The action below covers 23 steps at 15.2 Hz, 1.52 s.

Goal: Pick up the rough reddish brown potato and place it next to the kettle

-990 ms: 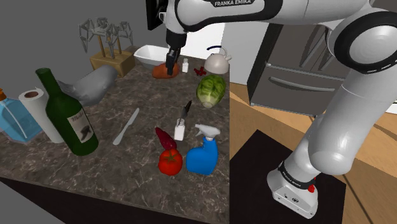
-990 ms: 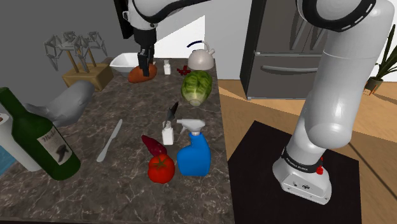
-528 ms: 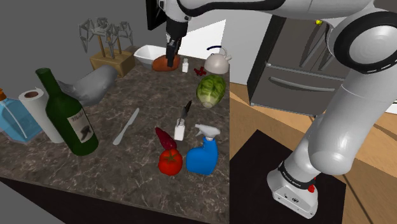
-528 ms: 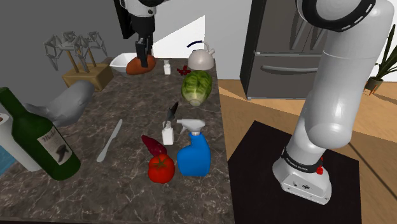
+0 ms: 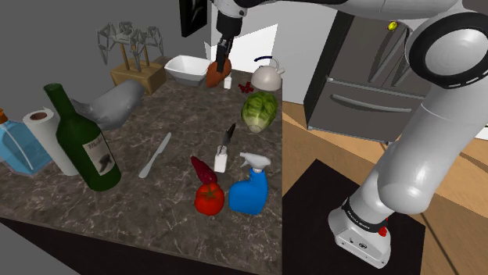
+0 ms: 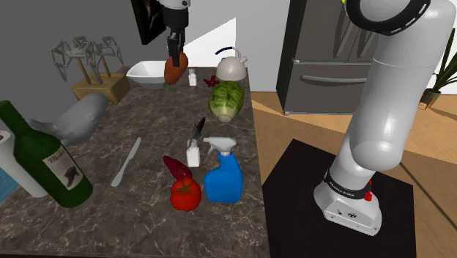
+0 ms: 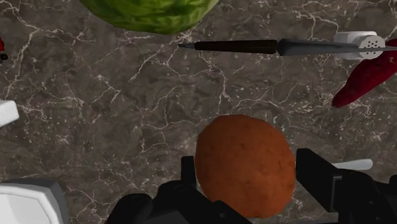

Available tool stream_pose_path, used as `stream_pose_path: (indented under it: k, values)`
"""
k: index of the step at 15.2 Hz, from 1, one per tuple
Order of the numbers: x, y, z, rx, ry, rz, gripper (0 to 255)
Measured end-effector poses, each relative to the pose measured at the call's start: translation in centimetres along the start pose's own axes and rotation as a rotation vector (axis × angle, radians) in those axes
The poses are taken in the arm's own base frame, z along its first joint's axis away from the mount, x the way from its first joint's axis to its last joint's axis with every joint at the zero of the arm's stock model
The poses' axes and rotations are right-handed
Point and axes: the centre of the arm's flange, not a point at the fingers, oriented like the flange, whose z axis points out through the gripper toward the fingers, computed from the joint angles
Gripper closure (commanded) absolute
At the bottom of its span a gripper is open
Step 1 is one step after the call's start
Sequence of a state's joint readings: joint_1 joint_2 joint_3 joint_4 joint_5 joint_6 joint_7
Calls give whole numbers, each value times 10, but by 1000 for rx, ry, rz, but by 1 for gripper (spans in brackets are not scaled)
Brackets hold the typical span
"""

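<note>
Two fingers: in the wrist view the black fingers (image 7: 318,177) press on opposite sides of the potato (image 7: 245,165); the jaws are closed on it.
Potato skin: the wrist view shows a rough, speckled reddish brown surface; the two exterior views give just a small orange-brown lump.
Potato place: in the shoulder view the potato (image 5: 218,73) hangs from the jaws over the far end of the bench (image 5: 180,117), clear of the top.
Kettle: pale, with a dark handle, the kettle (image 5: 266,76) is at the potato's 3 o'clock, near but apart; the second exterior view (image 6: 233,67) agrees.
Bowl: a white bowl (image 5: 181,68) sits at the potato's 9 o'clock, its rim just beside it.
In the way: a small white shaker (image 5: 227,80) at the potato's 4 o'clock and some red bits (image 5: 245,85) lie between potato and kettle.
Under the jaws: the wrist view looks down on marbled bench, a green cabbage (image 7: 149,11), a black-handled knife (image 7: 235,46) and a red pepper (image 7: 366,73).
Nearer end: from the cabbage (image 5: 260,109), a blue spray bottle (image 5: 250,187) and a tomato (image 5: 209,198) lie towards 6 o'clock, a green wine bottle (image 5: 82,141) towards 8 o'clock.
Beyond the bench: a grey fridge (image 5: 367,86) at 3 o'clock.
</note>
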<state>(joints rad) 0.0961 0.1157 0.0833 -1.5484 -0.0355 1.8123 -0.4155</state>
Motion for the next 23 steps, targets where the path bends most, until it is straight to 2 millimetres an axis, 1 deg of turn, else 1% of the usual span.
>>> stream_pose_path:
  k: [4, 5, 7, 13, 15, 17, 18, 20, 22, 23]
  values:
    - [-22, 48, -2, 0, 0, 0, 255]
    - [-31, 58, 0, 0, 0, 0, 255]
    - [-41, 78, 0, 0, 0, 0, 255]
    - [-84, 150, 1, 0, 0, 1, 255]
    - [-95, 170, 4, 0, 0, 0, 255]
    - [-103, 195, 2, 0, 0, 0, 255]
    - [-113, 207, 2, 1, 0, 1, 255]
    - [-123, 231, 2, 0, 0, 1, 255]
    - [-141, 256, 1, 0, 0, 1, 255]
    - [-145, 267, 1, 0, 0, 1, 255]
